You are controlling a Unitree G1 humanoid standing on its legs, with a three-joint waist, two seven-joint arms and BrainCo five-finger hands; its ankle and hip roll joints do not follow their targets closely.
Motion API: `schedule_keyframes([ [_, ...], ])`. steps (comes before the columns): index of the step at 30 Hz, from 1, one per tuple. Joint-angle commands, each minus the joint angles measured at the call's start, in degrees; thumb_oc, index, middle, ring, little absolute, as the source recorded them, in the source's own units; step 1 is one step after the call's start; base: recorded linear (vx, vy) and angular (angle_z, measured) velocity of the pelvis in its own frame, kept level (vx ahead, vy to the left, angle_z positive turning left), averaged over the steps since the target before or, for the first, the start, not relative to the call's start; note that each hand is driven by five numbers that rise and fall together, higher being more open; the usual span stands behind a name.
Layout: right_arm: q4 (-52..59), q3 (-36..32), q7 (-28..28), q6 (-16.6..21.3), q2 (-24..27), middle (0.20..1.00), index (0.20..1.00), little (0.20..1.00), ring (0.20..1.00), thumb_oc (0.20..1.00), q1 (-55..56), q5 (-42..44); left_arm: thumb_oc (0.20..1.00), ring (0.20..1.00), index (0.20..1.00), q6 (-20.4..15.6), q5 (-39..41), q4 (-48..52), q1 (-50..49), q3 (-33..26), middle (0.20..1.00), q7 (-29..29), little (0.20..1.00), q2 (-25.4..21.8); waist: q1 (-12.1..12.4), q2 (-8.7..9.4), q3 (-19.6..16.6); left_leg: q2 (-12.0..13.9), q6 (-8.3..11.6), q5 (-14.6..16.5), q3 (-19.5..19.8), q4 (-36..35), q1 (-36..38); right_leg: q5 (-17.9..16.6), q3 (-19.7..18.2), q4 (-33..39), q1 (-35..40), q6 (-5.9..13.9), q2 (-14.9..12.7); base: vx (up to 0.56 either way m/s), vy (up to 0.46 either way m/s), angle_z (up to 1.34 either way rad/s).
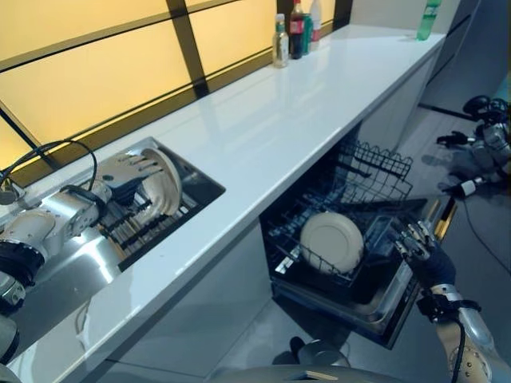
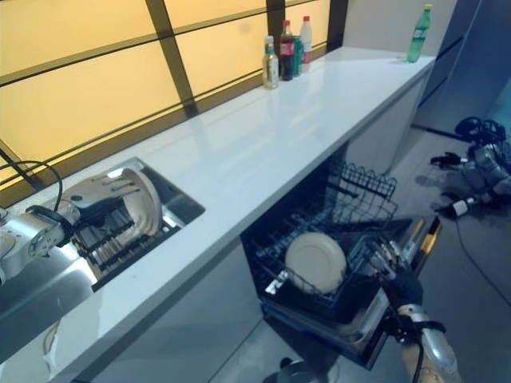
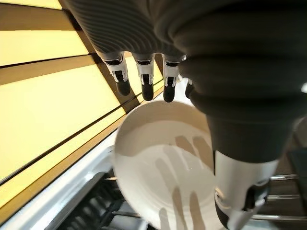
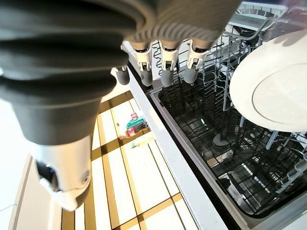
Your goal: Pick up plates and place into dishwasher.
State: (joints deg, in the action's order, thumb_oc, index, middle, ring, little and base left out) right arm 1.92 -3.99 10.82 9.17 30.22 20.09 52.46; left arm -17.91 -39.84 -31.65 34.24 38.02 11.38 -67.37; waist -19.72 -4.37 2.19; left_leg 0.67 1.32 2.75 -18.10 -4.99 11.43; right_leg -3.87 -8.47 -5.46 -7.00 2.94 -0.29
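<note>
We see the dishwasher (image 1: 351,239) open under the counter's (image 1: 271,128) front edge, one plate (image 1: 331,241) racked. Left hand (image 1: 132,171), fingers straight, is against a plate (image 1: 165,182) in the sink rack (image 1: 144,219). Right hand (image 1: 419,247) is relaxed, empty, at the dishwasher's door edge.

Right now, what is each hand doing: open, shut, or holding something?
Left hand: open, fingers straight over the plate in the sink rack, not curled round it.
Right hand: open, holding nothing, beside the dishwasher rack.

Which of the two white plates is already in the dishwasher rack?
The plate leaning upright in the pulled-out lower rack, below the counter. The other plate stands in the sink, at the left robot hand.
</note>
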Motion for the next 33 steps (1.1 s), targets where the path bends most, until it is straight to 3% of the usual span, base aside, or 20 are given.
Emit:
schedule_keyframes([
  [1, 4.54, -1.59, 1.93, 1.39, 1.23, 1.000, 1.000, 1.000, 1.000, 1.000, -0.37, 1.54, 1.000, 1.000, 1.000, 0.41, -2.01, -0.87, -1.17, -8.17, 1.000, 4.55, 1.000, -0.81, -1.60, 1.24, -2.13, 0.01, -3.58, 0.48, 2.00, 4.75, -5.44, 0.80, -0.22, -2.43, 1.49, 4.78, -1.42, 0.05, -0.012, -0.04],
  [13, 5.22, -2.89, 3.18, 0.27, 1.92, 1.000, 1.000, 1.000, 1.000, 1.000, 1.36, 2.46, 1.000, 1.000, 1.000, -0.50, -6.53, 0.85, -3.99, -9.70, 1.000, 7.04, 1.000, -2.24, -2.04, 0.68, -2.35, 0.31, -3.16, 0.62, 1.80, 5.38, -4.98, 1.56, -0.01, -2.07, 2.67, 4.77, -1.58, 0.02, -0.001, -0.01],
  [33, 6.15, -3.08, 3.16, 0.05, 3.05, 1.000, 1.000, 1.000, 1.000, 1.000, 2.12, 3.63, 1.000, 1.000, 1.000, 9.88, -14.74, -0.65, -8.62, -8.06, 1.000, 6.14, 1.000, -1.48, -1.97, 0.80, -2.51, 0.84, -2.61, -0.04, 1.77, 5.82, -5.17, 1.97, 0.74, -1.26, 3.38, 4.70, -1.75, 0.01, -0.002, 0.00],
])
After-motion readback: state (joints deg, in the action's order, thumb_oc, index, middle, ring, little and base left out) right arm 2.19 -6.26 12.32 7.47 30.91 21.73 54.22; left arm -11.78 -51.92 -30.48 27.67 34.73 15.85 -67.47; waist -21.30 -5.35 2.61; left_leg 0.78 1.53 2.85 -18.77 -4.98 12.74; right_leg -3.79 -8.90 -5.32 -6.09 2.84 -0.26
